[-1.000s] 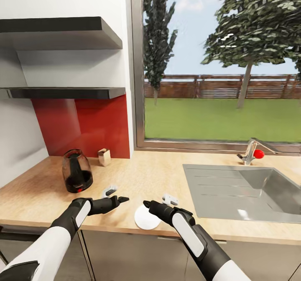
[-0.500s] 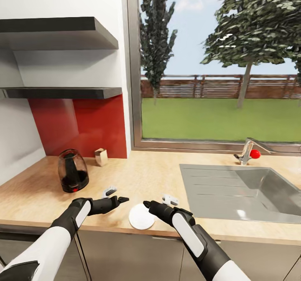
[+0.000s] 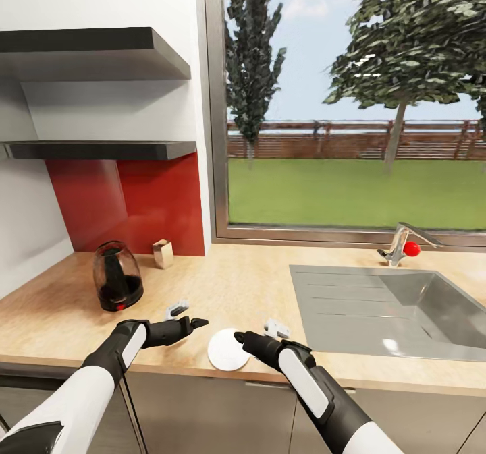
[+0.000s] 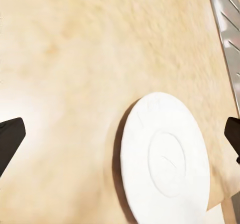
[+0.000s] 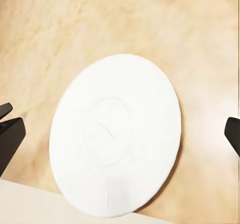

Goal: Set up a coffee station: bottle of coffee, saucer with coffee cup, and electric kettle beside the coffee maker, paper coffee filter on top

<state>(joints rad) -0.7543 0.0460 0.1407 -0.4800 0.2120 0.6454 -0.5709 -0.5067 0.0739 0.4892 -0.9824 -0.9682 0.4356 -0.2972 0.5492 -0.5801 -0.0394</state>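
The white saucer [image 3: 228,349] lies flat at the front edge of the wood-grain countertop [image 3: 223,285]. My right gripper [image 3: 256,332] hovers open just right of it, and the saucer [image 5: 117,134] sits below and between its fingers. My left gripper [image 3: 187,315] is open a little to the left, with the saucer [image 4: 165,161] under its right fingertip side. The dark glass electric kettle [image 3: 118,275] stands at the back left. The thin kitchen shelf [image 3: 101,149] above it is bare. Coffee maker, bottle of coffee, filter and cup are out of view.
A small tan box [image 3: 163,253] stands by the red backsplash. A steel sink [image 3: 391,305] with a faucet [image 3: 405,243] takes up the right half. A thicker dark board [image 3: 88,42] hangs above the shelf. A window spans the back wall.
The view shifted slightly a second ago. Since then my right gripper has dropped a little and drawn closer to the saucer. The left arm has stayed put.
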